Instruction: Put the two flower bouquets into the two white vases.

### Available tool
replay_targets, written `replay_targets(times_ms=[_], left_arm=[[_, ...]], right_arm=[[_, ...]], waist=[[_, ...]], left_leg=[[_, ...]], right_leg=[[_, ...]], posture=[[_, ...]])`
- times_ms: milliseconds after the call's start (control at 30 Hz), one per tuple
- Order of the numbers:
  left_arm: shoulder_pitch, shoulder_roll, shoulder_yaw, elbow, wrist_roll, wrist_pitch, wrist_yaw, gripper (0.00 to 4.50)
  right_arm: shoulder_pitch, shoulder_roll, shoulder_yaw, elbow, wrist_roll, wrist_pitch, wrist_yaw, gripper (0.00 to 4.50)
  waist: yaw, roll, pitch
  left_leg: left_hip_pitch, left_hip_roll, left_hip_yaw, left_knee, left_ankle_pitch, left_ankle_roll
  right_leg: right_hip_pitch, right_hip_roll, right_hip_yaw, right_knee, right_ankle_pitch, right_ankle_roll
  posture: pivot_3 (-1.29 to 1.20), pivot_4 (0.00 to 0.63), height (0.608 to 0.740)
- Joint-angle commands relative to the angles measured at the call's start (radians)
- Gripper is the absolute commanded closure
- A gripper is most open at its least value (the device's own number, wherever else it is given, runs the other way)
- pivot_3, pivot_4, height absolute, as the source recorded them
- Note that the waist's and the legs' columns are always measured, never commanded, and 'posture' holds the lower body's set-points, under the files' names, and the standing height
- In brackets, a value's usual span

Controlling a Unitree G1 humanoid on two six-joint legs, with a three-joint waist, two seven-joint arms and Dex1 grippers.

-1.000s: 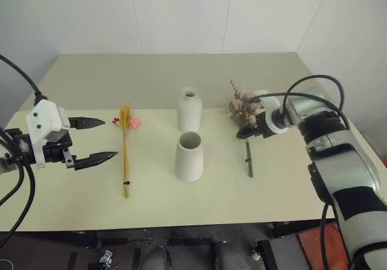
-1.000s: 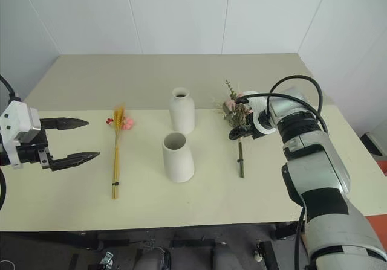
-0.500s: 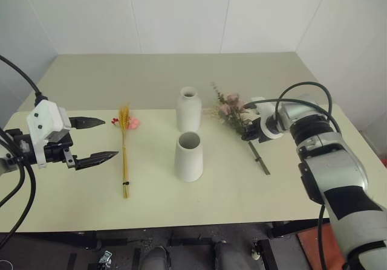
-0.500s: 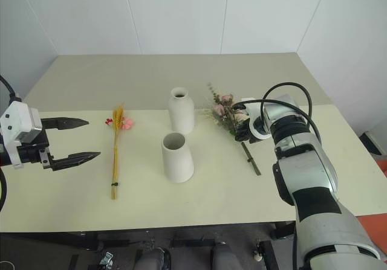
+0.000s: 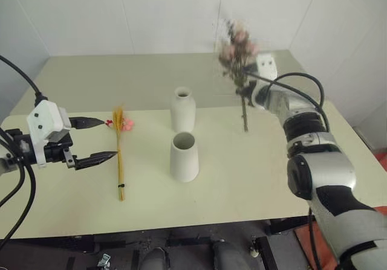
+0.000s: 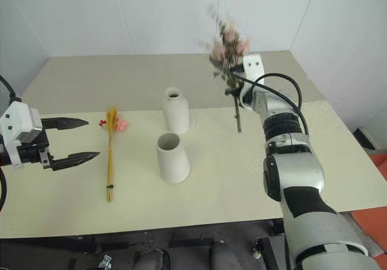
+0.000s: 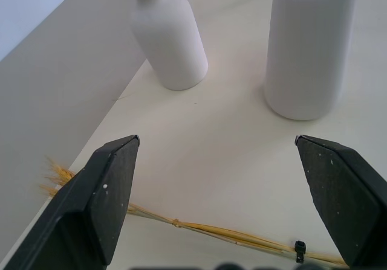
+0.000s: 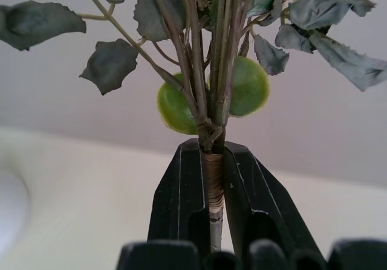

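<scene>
right gripper (image 8: 211, 179) is clamped on the pink bouquet (image 5: 237, 46), stem hanging straight down, up and to the right of both white vases; wide-mouth vase (image 5: 184, 156) sits nearer the robot, left gripper (image 5: 91, 141) just idles spread apart

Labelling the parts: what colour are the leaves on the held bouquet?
Dark grey-green leaves, clearest in the right wrist view.

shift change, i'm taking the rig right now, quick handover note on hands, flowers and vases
Right hand: shut on the pink bouquet, held upright above the table.
Left hand: open, empty, beside the wheat bouquet, which lies flat on the table.
Bottle vase and cone vase: upright mid-table, both empty.
Done: pink bouquet picked up.
Left: both bouquets go into the vases.
</scene>
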Motion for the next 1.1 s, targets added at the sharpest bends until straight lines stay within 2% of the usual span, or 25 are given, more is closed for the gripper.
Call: replay_targets(times_ms=[33, 100, 133, 300, 433, 700, 1100], left_arm=[[-0.009, 0.013, 0.034, 0.001, 0.000, -0.013, 0.001, 0.00], [-0.009, 0.021, 0.042, -0.002, -0.002, -0.003, 0.002, 0.00], [-0.006, 0.025, 0.048, -0.006, -0.003, 0.003, 0.002, 0.00], [0.015, 0.043, 0.101, -0.027, -0.018, 0.038, -0.004, 0.00], [0.042, 0.041, 0.163, -0.044, -0.044, 0.081, -0.008, 0.00], [0.125, 0.027, 0.253, -0.080, -0.036, 0.131, -0.003, 0.00], [0.204, 0.005, 0.318, -0.122, -0.029, 0.172, 0.016, 0.00]], right_arm=[[-0.061, 0.038, -0.115, 0.019, 0.062, -0.274, -0.119, 4.31], [-0.056, 0.089, -0.163, 0.025, 0.078, -0.473, -0.219, 4.31], [-0.064, 0.108, -0.195, 0.034, 0.110, -0.517, -0.216, 4.31], [-0.095, 0.192, -0.321, 0.041, 0.280, -0.593, -0.105, 4.31], [-0.083, 0.277, -0.355, -0.020, 0.376, -0.600, -0.024, 4.31], [-0.060, 0.367, -0.302, -0.084, 0.396, -0.585, 0.057, 4.31], [0.064, 0.383, -0.161, -0.237, 0.334, -0.530, 0.136, 4.31]], waist=[[-0.002, 0.000, 0.000], [-0.003, 0.000, 0.000], [-0.005, 0.000, 0.000], [-0.013, 0.000, 0.000], [-0.025, 0.001, 0.000], [-0.036, 0.001, 0.001], [-0.037, 0.001, 0.001]], left_leg=[[0.000, 0.000, 0.000, 0.000, 0.000, 0.000], [0.000, 0.000, 0.000, -0.001, 0.000, 0.000], [0.000, 0.000, 0.000, -0.001, 0.000, 0.000], [0.000, 0.000, 0.000, -0.001, 0.000, -0.001], [0.001, 0.001, 0.000, -0.001, 0.000, -0.001], [0.003, 0.001, -0.001, -0.003, 0.001, -0.001], [0.003, 0.001, -0.001, -0.003, 0.001, -0.001]], right_leg=[[0.000, 0.000, 0.000, 0.000, 0.000, 0.000], [0.001, -0.001, 0.000, 0.001, 0.000, 0.000], [0.001, -0.001, 0.000, 0.001, 0.000, 0.000], [0.001, -0.001, 0.000, 0.005, 0.000, 0.000], [0.001, 0.000, 0.000, 0.006, 0.000, 0.000], [0.001, 0.000, 0.000, 0.006, 0.000, 0.000], [0.001, 0.000, -0.001, 0.007, 0.000, 0.000]], posture=[[0.00, 0.150, 0.740], [0.00, 0.150, 0.740], [0.00, 0.150, 0.740], [0.00, 0.150, 0.740], [0.00, 0.150, 0.740], [0.00, 0.150, 0.740], [0.00, 0.150, 0.740]])
